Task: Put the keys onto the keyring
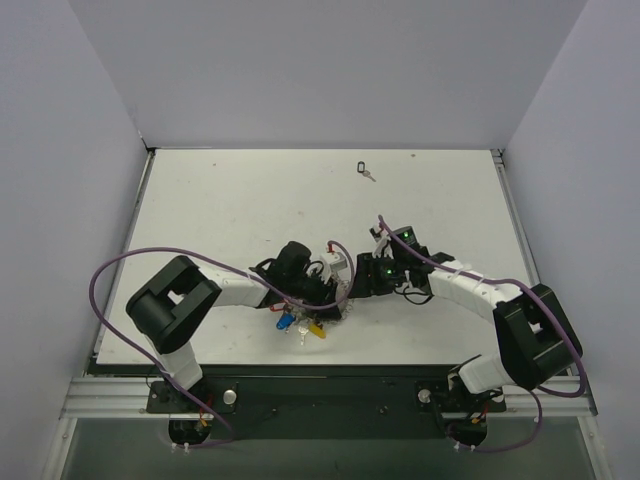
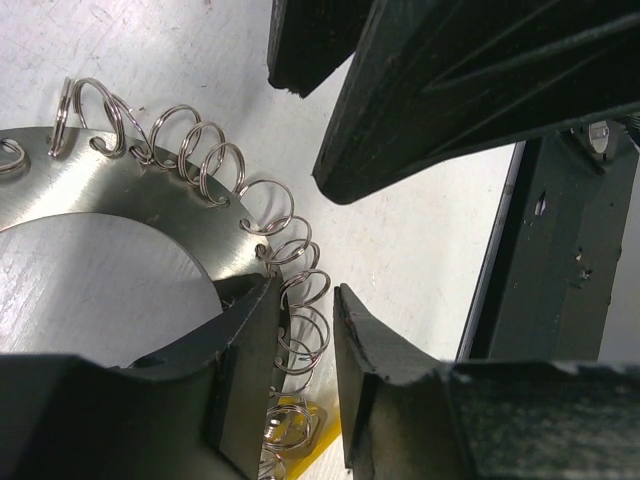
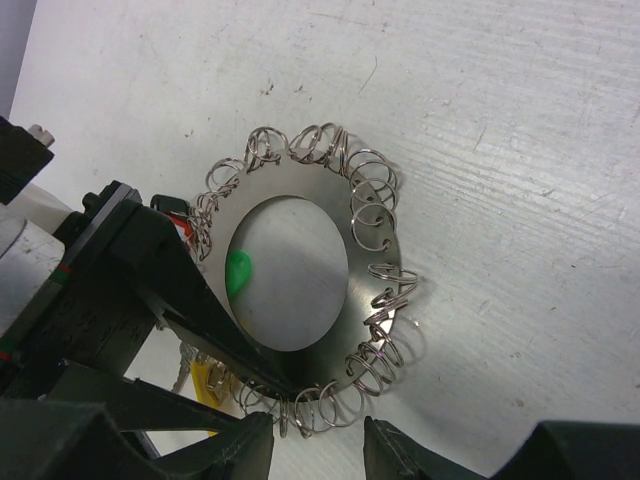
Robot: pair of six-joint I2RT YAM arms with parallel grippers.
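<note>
Quick look from my end: the keyring [image 3: 365,290] is a flat, shiny steel washer with a big round hole, and its rim is crowded with little springy wire loops, so it looks kind of coiled. It sits mid-table where the two arms meet.

The left gripper [image 2: 305,375] has its matte black wedge-shaped jaws on either side of that loopy rim. One jaw is against the edge of the flat plate and the loops fill most of the gap. I honestly can't tell if it's actually biting down.

The right gripper [image 3: 318,445] has its jaws apart with bare table showing between them, and the ring's rim is just past the tips.

A blurry green key [image 3: 238,272] shows through the hole. The blue key [image 1: 285,322] and yellow key [image 1: 317,329], both with plastic heads, lie just beside the ring on the near side. The black key [image 1: 365,170] is well apart, near the far edge of the scuffed white table [image 1: 230,210].
</note>
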